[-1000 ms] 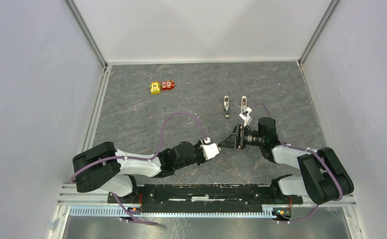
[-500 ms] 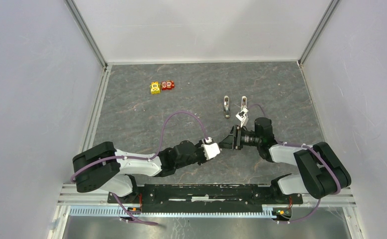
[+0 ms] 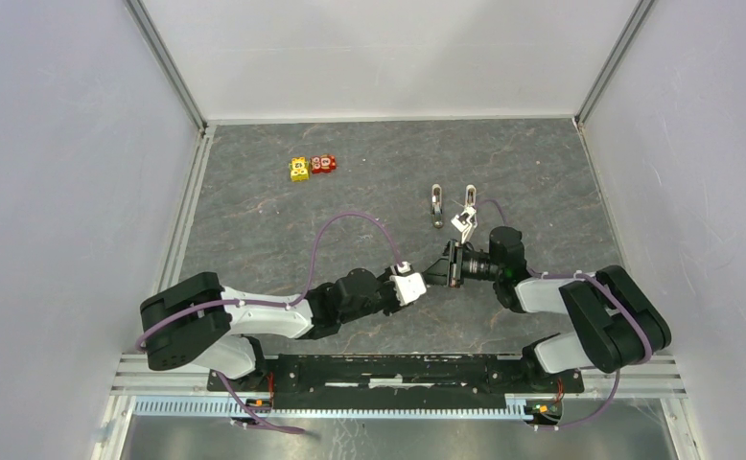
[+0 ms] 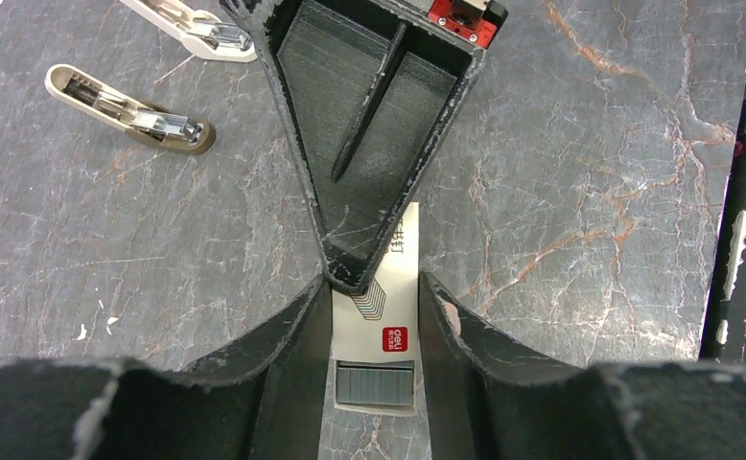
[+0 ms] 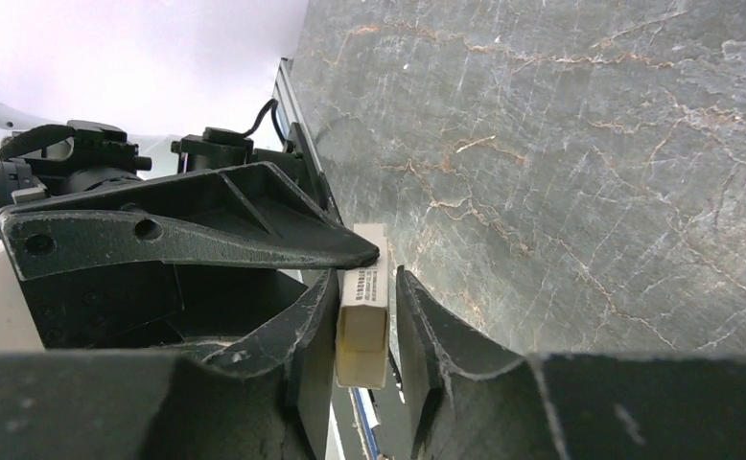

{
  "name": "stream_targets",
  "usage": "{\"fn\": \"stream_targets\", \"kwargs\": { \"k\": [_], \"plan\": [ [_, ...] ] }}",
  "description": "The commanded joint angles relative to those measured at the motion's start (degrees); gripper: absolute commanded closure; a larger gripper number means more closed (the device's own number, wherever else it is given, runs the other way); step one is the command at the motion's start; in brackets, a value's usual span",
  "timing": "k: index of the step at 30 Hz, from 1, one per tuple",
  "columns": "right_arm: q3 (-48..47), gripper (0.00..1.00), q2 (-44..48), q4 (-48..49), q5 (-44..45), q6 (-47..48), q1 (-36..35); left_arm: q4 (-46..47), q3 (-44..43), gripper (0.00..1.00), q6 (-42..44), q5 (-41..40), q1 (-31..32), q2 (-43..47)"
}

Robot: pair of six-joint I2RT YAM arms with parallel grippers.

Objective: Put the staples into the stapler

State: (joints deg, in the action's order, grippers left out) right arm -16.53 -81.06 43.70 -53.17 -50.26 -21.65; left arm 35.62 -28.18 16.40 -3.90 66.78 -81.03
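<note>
A white staple box (image 4: 388, 316) is pinched across its width in my left gripper (image 4: 374, 283), with a grey strip of staples (image 4: 376, 383) showing at its near end. My right gripper (image 5: 367, 273) meets it head-on. Its fingers (image 4: 369, 192) straddle the box's (image 5: 361, 326) far end across the thin side. One finger touches the box and a sliver of gap shows at the other. Two cream-white staplers (image 3: 436, 205) (image 3: 469, 199) lie opened flat behind the grippers. They also appear at the upper left of the left wrist view (image 4: 129, 108) (image 4: 192, 24).
A yellow toy block (image 3: 299, 170) and a red one (image 3: 323, 164) sit together at the far left of the grey stone-patterned table (image 3: 254, 220). White walls with metal rails (image 3: 185, 230) enclose the table on three sides.
My right gripper has slid left toward the left gripper, and its jaws have narrowed from wide open to close around the box's end. The left arm has barely moved.
</note>
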Motion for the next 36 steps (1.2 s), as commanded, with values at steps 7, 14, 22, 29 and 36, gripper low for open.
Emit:
{"fn": "stream_targets", "kwargs": {
  "k": [7,14,22,29,36],
  "plan": [
    [1.3,0.70,-1.0,6.3,-1.7,-2.8,-0.2,0.3,-1.8,0.51,3.2,-1.7,0.2,-0.1],
    [1.7,0.73,-1.3,6.7,-1.0,-3.4,-0.2,-6.4,-1.7,0.36,2.7,-4.3,0.2,3.9],
    [1.8,0.73,-0.2,6.9,-1.1,-3.7,-0.2,-17.1,0.2,0.18,2.5,-7.2,0.2,12.2],
    [2.1,0.73,0.0,8.1,-1.0,-4.7,-0.2,-25.4,-4.8,0.14,2.1,-3.6,0.1,9.5],
    [3.1,0.73,0.9,9.2,-0.9,-5.4,-0.2,-26.1,-7.3,0.13,1.6,-1.8,0.2,5.8]
  ]
}}
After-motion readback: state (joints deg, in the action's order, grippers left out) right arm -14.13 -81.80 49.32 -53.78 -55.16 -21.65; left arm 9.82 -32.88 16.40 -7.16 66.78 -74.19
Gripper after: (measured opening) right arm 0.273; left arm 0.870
